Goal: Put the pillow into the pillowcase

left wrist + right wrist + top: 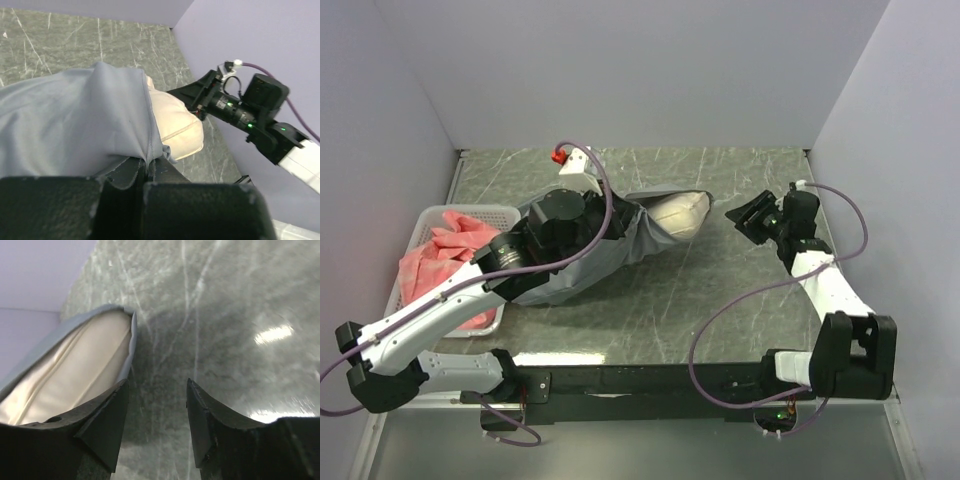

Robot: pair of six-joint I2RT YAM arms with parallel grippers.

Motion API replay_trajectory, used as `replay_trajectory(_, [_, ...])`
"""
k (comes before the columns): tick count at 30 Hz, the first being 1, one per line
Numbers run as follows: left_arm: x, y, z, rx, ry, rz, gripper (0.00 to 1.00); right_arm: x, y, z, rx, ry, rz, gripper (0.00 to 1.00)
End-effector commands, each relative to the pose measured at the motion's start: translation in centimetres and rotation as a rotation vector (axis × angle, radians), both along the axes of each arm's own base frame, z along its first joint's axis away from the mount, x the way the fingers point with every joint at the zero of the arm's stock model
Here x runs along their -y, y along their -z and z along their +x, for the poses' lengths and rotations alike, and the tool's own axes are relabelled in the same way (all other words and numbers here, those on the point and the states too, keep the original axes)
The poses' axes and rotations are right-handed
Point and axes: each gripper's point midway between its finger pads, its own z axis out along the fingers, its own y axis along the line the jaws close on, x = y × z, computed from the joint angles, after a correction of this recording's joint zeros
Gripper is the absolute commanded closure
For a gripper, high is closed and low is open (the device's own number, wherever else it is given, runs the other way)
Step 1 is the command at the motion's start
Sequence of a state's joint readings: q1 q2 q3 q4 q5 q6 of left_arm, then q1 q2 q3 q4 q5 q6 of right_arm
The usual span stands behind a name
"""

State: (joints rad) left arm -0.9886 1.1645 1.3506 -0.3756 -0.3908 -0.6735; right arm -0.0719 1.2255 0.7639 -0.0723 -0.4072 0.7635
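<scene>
Left of centre on the green marbled table (pixel 720 300): large plain grey fabric pillowcase (pixel 625 238), hem pinched tight in the left tool (pixel 146 172), likely anchoring its mouth. Mostly inside, flat cream stitched pillow (pixel 678 213), one end poking rightward; nearby, right tool (pixel 156 410) parted, empty, seemingly poised to grasp.

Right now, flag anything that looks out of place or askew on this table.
The pillow is only partly in: its cream end pokes out of the pillowcase mouth. Nothing else stands out.
</scene>
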Motion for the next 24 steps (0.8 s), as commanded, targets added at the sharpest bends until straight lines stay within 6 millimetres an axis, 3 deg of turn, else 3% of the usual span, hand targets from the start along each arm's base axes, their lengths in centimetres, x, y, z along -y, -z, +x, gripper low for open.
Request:
replay_trajectory(1, [-2.6, -7.0, -0.5, 0.114, -0.047, -0.144, 0.99, -2.0, -2.3, 2.3, 0.127, -0.069, 0.077, 0.46])
replay_trajectory(12, [-3.9, -7.2, -1.0, 0.111, -0.066, -0.136, 0.99, -5.6, -1.3, 3.9, 0.103, -0.106, 0.14, 0.48])
replay_trajectory(18, [-4.5, -7.5, -1.3, 0.112, -0.07, -0.132, 0.99, -5.2, -0.8, 3.7, 0.096, -0.055, 0.155, 0.49])
replay_trajectory(24, [-4.8, -7.4, -1.3, 0.112, -0.079, -0.125, 0.99, -4.7, -1.6, 2.7, 0.111, -0.024, 0.157, 0.49])
